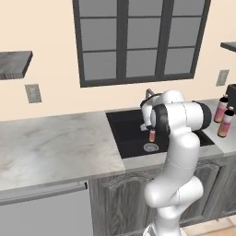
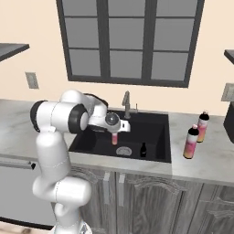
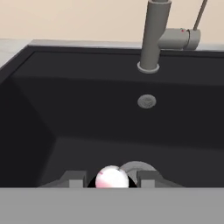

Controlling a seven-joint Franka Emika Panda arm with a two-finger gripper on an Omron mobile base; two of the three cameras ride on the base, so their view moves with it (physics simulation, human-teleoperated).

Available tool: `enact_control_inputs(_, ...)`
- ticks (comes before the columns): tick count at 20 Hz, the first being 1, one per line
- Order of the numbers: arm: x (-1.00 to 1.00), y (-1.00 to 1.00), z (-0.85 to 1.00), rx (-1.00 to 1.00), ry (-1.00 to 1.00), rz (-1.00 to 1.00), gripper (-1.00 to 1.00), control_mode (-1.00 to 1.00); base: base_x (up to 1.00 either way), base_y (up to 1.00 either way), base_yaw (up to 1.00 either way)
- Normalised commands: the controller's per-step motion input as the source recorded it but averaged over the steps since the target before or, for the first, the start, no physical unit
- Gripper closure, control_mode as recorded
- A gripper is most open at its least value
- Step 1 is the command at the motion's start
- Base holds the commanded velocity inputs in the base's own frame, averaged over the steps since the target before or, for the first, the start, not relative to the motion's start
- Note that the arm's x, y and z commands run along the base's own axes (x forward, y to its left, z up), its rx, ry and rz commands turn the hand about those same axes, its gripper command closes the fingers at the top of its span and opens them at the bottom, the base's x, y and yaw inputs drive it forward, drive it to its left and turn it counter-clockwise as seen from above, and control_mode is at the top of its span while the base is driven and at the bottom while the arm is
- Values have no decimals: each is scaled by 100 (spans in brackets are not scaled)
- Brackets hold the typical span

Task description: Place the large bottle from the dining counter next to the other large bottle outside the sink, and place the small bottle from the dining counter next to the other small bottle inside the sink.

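Observation:
My gripper [image 2: 114, 133] hangs over the black sink [image 2: 155, 132] and is shut on a small pink bottle [image 2: 114, 138], held upright above the drain [image 2: 123, 151]. The left base view has this bottle [image 1: 152, 135] under the gripper [image 1: 151, 131]. Looking down from the hand, its white-pink top [image 3: 112, 178] sits between my fingertips [image 3: 76, 178]. A small dark bottle [image 2: 143, 149] stands on the sink floor to the right of the drain. Two large pink-orange bottles [image 2: 191, 142] [image 2: 202, 126] stand side by side on the counter right of the sink, also the large bottles [image 1: 226, 122].
The grey faucet [image 2: 126, 104] rises at the sink's back rim, close behind my hand; the hand view has the faucet [image 3: 151, 39] above the sink's back wall [image 3: 87, 109]. A marble counter [image 1: 50, 147] stretches left. A dark appliance [image 1: 232, 92] stands at the far right.

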Motion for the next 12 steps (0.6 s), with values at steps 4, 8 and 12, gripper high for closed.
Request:
enact_control_inputs(4,29,0,-15,0,0,0,100,-100,0,0,0)
enact_control_inputs(8,26,0,-27,0,0,0,100,-100,0,0,0)
enact_control_inputs(12,22,0,-30,0,0,0,100,-100,0,0,0)
